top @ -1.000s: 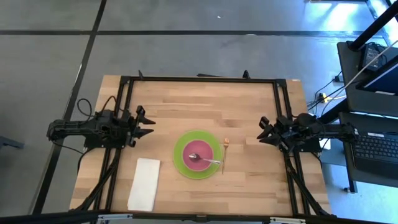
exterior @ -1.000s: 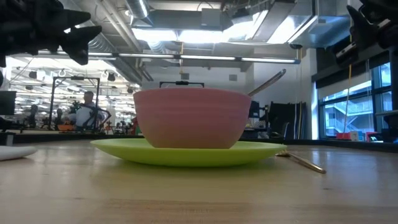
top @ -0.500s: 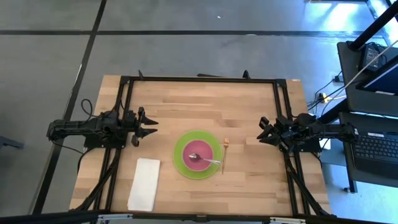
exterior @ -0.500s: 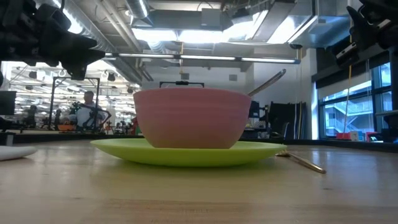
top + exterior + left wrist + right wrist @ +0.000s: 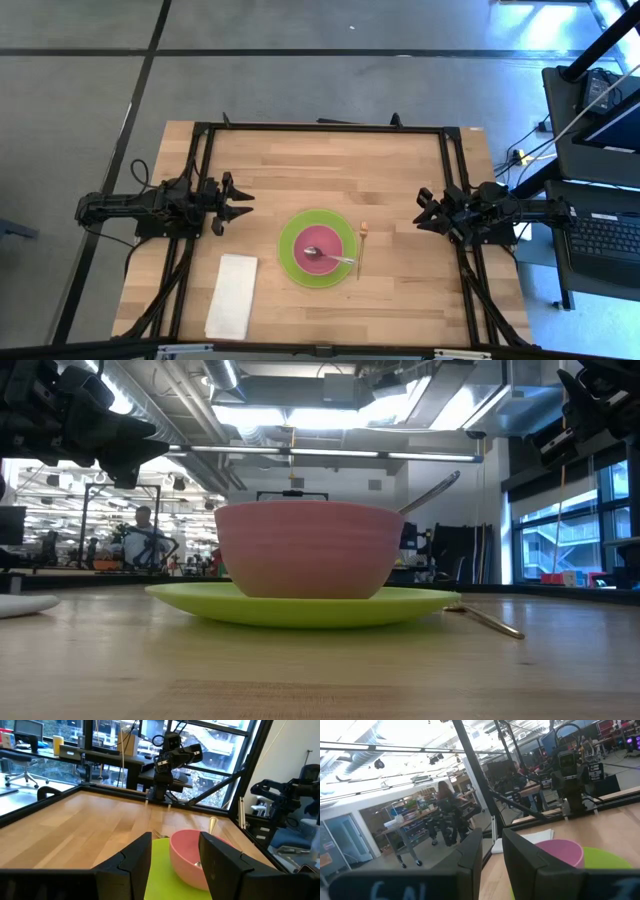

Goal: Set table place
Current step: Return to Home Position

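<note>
A lime-green plate [image 5: 292, 262] lies on the light wooden table [image 5: 320, 165] near its middle, with a pink bowl [image 5: 318, 243] standing on it. A silver spoon [image 5: 335, 258] lies in the bowl, its handle over the rim. A slim gold-tipped utensil [image 5: 361, 247] lies on the wood just right of the plate. My left gripper [image 5: 243, 204] is open above the table's left side, left of the plate. My right gripper [image 5: 421, 210] is open at the right edge. Both are empty.
A white folded napkin [image 5: 232, 296] lies flat near the front left, left of the plate. A black metal frame [image 5: 320, 128] edges the table. Desks and a keyboard [image 5: 610, 235] stand beyond the right edge. People sit in the room beyond [image 5: 140, 535].
My left gripper has gone a little toward the table's right, toward the plate, and a little down. The plate, bowl, spoon and utensil have stayed where they were.
</note>
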